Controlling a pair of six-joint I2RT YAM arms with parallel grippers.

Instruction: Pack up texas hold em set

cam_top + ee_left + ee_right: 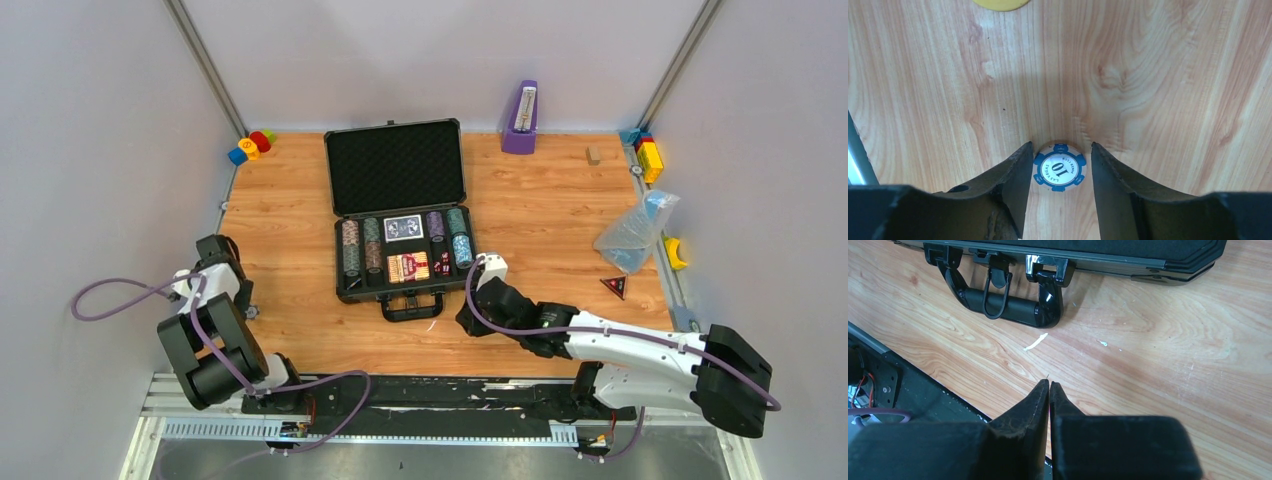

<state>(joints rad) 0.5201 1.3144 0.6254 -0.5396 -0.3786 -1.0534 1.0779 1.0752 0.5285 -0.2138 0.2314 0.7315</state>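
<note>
Top external: case open mid-desk, one loose chip under the left tool

- Case lies flat on the wooden desk, lid propped up toward the far wall, foam lining showing. Handle faces the arms.
- Lower tray is loaded: chip rolls in the left slots and more on the right, a card deck in the middle, a second reddish deck just below it. Small red bits beside that deck are too small to identify.
- Purple metronome stands at the far edge. Toy blocks sit in the far left corner, well apart from the case.

Left wrist:
- A blue-and-white poker chip marked "10" lies flat on the bare wood between the fingers.
- Left tool is about half wide and straddles the chip. The left finger appears to touch its rim, while a sliver of wood shows on the other side. Not clamped.
- A yellow disc is cut off by the top edge, apart from the chip.

Right wrist:
- Right tool has its tips pressed together with nothing between them, over bare desk in front of the handle.
- A white smear marks the wood between the tips and the handle.
</note>
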